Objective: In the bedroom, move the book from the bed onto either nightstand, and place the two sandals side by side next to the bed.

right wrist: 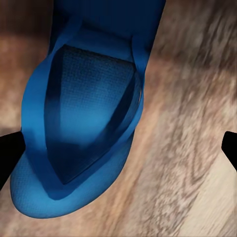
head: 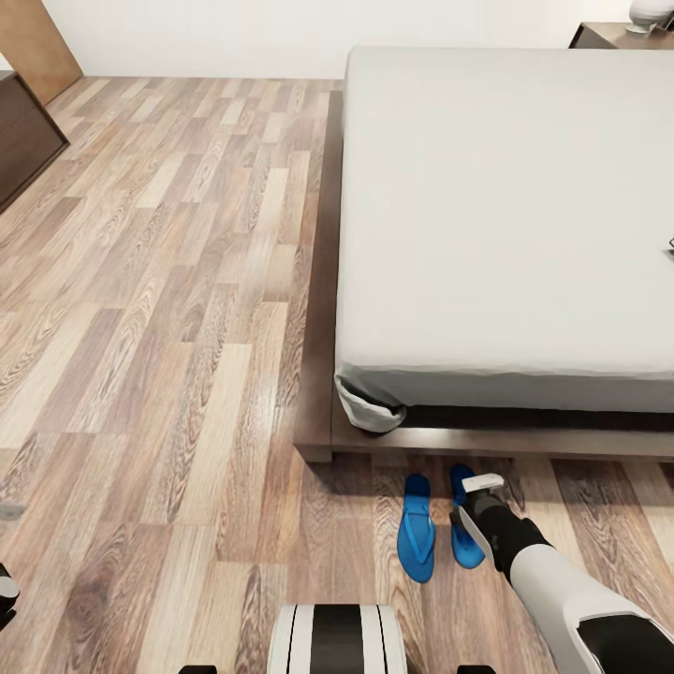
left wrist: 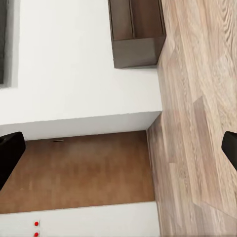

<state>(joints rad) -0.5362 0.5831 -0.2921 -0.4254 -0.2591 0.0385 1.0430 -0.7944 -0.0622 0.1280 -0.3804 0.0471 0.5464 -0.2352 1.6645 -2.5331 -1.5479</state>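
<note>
Two flat bright blue flip-flop sandals lie on the brown wood-plank floor (head: 168, 309) just off the foot edge of the large low bed (head: 505, 215) with its dark brown frame and pale grey-white mattress. The left-hand sandal (head: 416, 529) lies in full sight, its long axis running roughly square to the bed's foot edge. The right-hand sandal (head: 464, 534) lies just beside it, roughly parallel, partly covered by the right gripper (head: 473, 501).

That gripper hangs directly over the right-hand sandal (right wrist: 84, 118). In the right wrist view the dark finger tips sit at the two side margins, spread wide, with the sandal's strap and sole between and beneath them and nothing grasped. The sandal's length seems to run across the line between the fingers, so they would likely close over its width. Whether the tips touch the floor cannot be told.

The right arm is plainly the nearer one. The left gripper (left wrist: 118, 153) is likewise spread and empty, looking at a white wall and a dark wooden cabinet (left wrist: 136, 34).

A small dark thing at the mattress's right edge may be the book; it is too cut off to tell. A dark-brown nightstand (head: 608, 36) stands by the bed's far right corner.
</note>
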